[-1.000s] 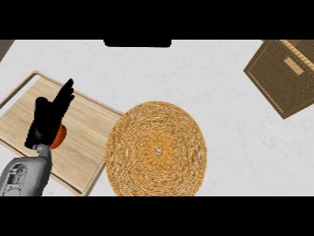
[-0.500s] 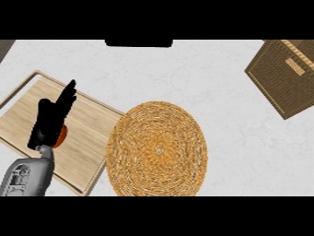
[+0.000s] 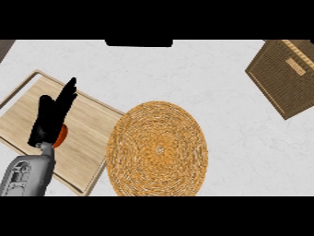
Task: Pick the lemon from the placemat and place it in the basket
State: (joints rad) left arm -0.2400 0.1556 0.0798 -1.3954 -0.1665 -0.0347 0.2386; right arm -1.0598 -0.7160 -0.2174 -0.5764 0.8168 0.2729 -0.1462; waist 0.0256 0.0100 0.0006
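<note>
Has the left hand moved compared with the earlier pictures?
No. The left hand stays over the same part of the wooden board, to the left of the round woven placemat, with its fingers straight.

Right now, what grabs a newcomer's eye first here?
The round woven placemat at centre, with nothing showing on it. At left, the left robot hand is over a wooden board, fingers straight, with something orange peeking out beneath it. A wicker basket sits far right.
</note>
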